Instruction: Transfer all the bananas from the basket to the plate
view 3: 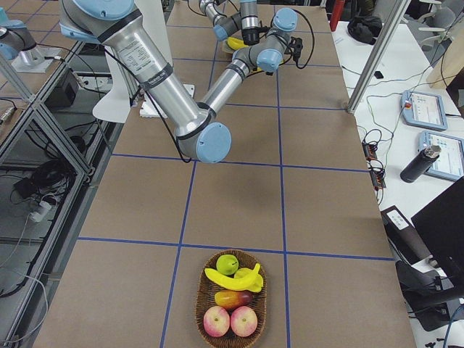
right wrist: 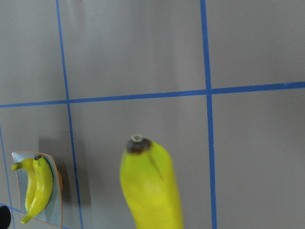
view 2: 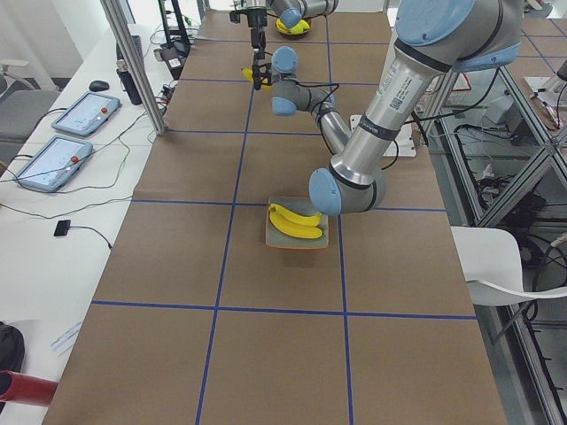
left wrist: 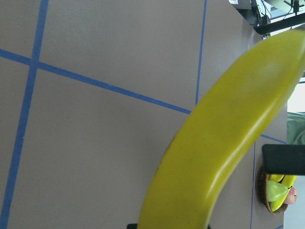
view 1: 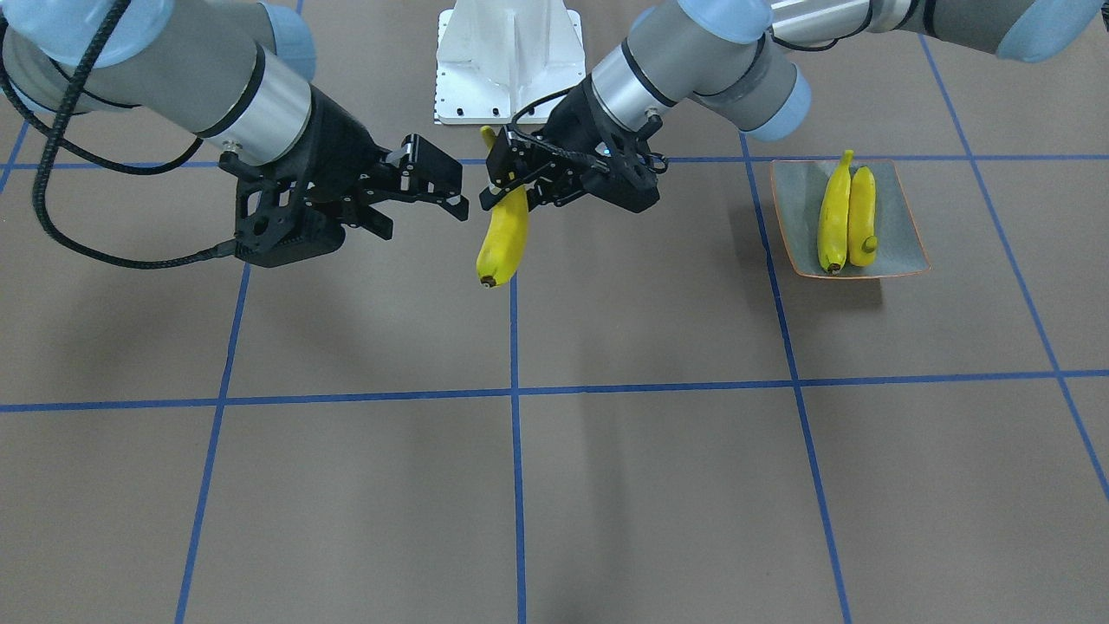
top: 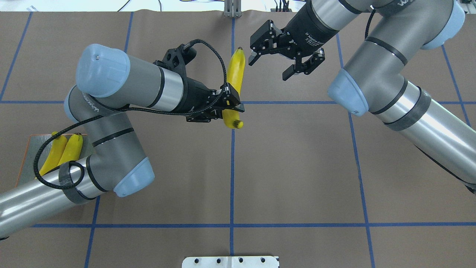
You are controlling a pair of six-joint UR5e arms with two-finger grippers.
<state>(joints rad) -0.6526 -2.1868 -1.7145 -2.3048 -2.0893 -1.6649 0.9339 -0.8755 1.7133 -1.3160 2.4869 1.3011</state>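
My left gripper is shut on a yellow banana near its stem end and holds it above the table's middle; it also shows in the overhead view as the left gripper and banana. My right gripper hangs open and empty just beside that banana's free end. Two bananas lie side by side on the square grey-green plate. Far off at the table's end sits the basket with one banana across the other fruit.
The basket also holds two apples, a green fruit and a mango-like fruit. The robot's white base plate stands behind the grippers. Blue tape lines cross the brown table. Tablets and cables lie on side tables.
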